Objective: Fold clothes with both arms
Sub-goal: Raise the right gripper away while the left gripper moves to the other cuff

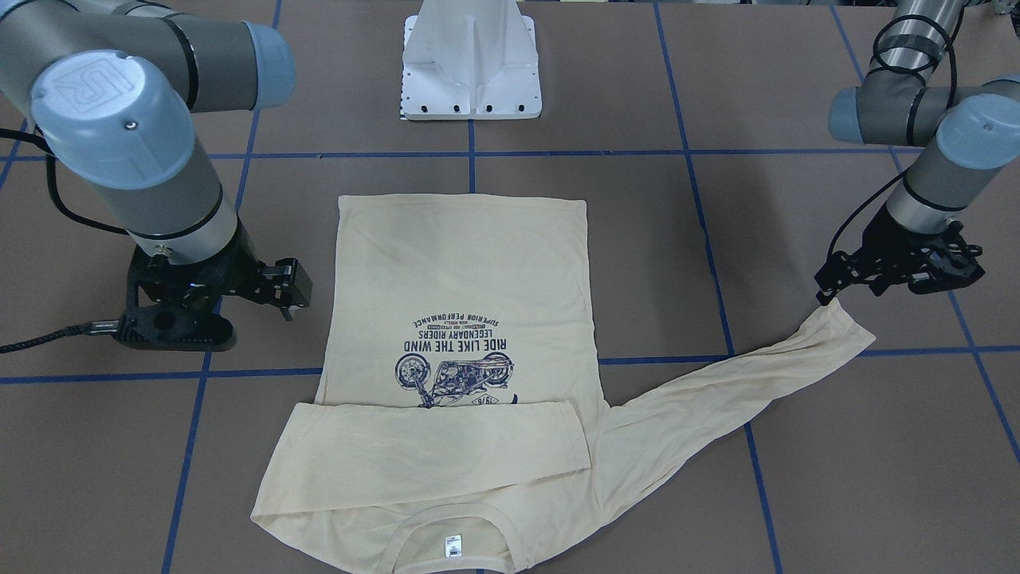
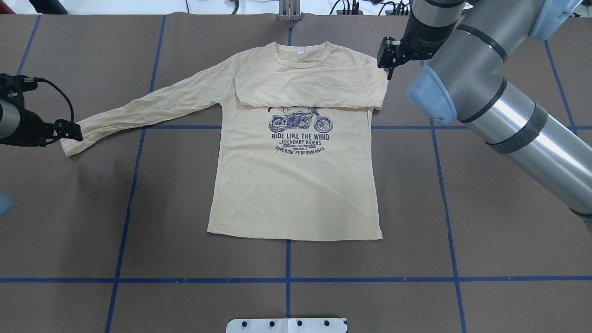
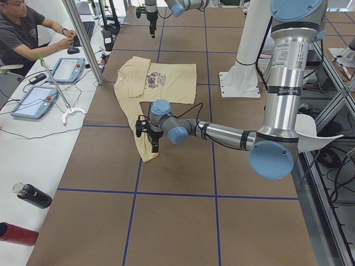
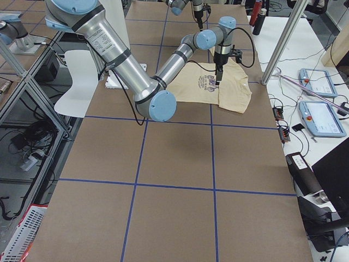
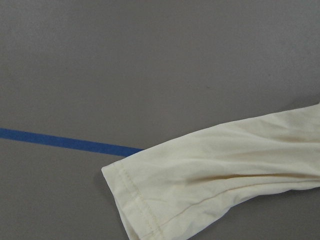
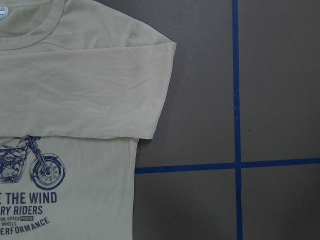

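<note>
The cream-yellow T-shirt lies flat and print up on the brown table, neck label at the far end. One sleeve is folded across the chest above the motorcycle print. The other sleeve stretches out toward my left arm. My left gripper hovers at that sleeve's cuff, which rests on the table. My right gripper hangs just off the shoulder corner of the folded sleeve, holding nothing. Neither wrist view shows fingers, so I cannot tell how either gripper's jaws stand.
The white pedestal base stands on the robot's side of the shirt. Blue tape lines grid the table. In the exterior left view a person sits at a side desk with tablets, and bottles stand there.
</note>
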`<state>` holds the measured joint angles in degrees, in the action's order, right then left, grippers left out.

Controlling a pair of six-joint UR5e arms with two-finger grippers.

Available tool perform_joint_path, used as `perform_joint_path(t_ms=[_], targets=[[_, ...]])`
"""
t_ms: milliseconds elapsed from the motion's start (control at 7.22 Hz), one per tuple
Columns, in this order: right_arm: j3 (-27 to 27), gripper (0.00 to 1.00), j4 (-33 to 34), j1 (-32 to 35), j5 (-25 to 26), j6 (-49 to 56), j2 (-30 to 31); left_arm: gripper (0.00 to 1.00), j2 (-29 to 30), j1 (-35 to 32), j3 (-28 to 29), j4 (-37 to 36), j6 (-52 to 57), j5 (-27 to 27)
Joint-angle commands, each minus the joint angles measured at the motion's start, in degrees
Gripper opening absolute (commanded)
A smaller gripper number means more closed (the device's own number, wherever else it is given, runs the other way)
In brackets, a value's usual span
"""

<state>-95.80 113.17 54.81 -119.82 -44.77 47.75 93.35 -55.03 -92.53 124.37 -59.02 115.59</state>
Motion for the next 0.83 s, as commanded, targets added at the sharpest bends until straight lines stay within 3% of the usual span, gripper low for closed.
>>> perform_joint_path(t_ms=[0, 693], targets=[[-0.8, 1.0, 0.0, 0.2, -0.1, -0.1, 1.4, 0.99, 0.4, 0.4, 1.1, 0.0, 0.4, -0.4], [-2.8, 1.0, -1.2, 0.2, -0.2, -3.6, 2.2, 0.96, 1.5, 0.4, 4.5, 0.0, 1.1, -0.8]])
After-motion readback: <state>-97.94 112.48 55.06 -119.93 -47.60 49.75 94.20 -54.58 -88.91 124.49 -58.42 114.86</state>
